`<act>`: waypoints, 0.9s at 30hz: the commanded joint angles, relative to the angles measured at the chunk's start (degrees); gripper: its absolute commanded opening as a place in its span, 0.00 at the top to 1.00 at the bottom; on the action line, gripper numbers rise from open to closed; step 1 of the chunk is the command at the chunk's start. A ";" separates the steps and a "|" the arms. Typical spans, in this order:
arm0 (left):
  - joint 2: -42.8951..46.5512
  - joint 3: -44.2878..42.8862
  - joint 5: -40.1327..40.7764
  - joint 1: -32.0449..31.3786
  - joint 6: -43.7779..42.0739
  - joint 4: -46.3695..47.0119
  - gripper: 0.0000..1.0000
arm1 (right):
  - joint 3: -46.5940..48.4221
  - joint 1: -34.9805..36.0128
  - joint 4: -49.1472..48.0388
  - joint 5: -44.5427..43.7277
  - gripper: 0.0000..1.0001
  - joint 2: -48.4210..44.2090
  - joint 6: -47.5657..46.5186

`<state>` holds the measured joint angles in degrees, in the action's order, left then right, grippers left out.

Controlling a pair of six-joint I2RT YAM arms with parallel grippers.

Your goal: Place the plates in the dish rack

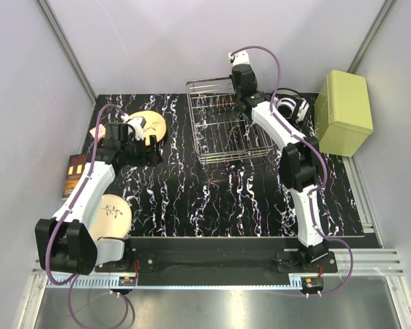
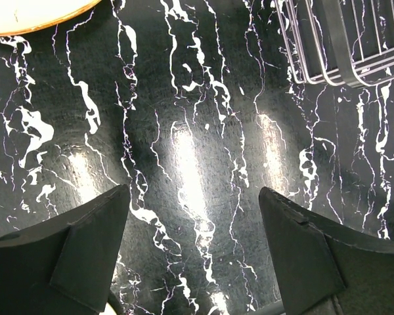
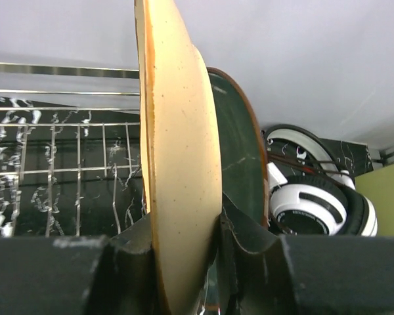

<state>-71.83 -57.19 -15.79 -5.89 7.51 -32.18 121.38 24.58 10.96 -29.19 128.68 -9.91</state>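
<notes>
The right hand point(image 3: 184, 236) is at the back of the dish rack point(image 1: 222, 133). It is clenched on a tan plate point(image 3: 180, 131). The plate stands on its edge, with one finger on each side of it. Just behind it stands a dark teal plate point(image 3: 240, 144) with a brown rim, also up on its edge. The two plates are very close together. Their bottoms are hidden, so I cannot tell which slots of the rack they sit in.

Two more tan plates lie flat on the black counter point(image 2: 197, 131). The far plate point(image 1: 153, 127) is left of the rack. The near plate point(image 1: 113, 216) is partly under the left arm.

The left hand point(image 2: 194, 243) hangs over the counter just in front of the far plate. Its fingers are spread wide and nothing is in them.

White and black headphones point(image 3: 315, 197) lie right of the rack, near a pale green box point(image 1: 342, 113).
</notes>
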 commanded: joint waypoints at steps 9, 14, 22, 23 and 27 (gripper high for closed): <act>-0.50 1.03 -2.05 1.14 -0.83 3.36 0.16 | 7.03 -1.38 -9.56 -2.19 1.00 0.61 -4.86; -1.20 0.59 -2.67 1.23 -0.48 3.44 0.16 | 2.02 -1.46 -9.29 -2.54 1.00 -1.50 -3.80; -1.56 1.11 -2.15 1.23 -0.83 3.71 0.16 | -0.53 -1.38 -5.96 -0.08 1.00 -1.59 -2.48; -1.64 1.46 -0.92 1.23 -1.70 3.62 0.16 | -0.53 -1.29 -5.34 0.27 1.00 -1.16 -2.39; -2.34 2.00 14.63 1.50 -3.10 2.04 0.14 | -0.53 -1.38 -4.46 0.19 1.00 -0.19 -1.87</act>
<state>-73.36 -55.64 -13.04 -4.95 6.85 -31.11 119.31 23.75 11.57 -27.27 132.92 -12.43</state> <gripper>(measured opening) 0.853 0.287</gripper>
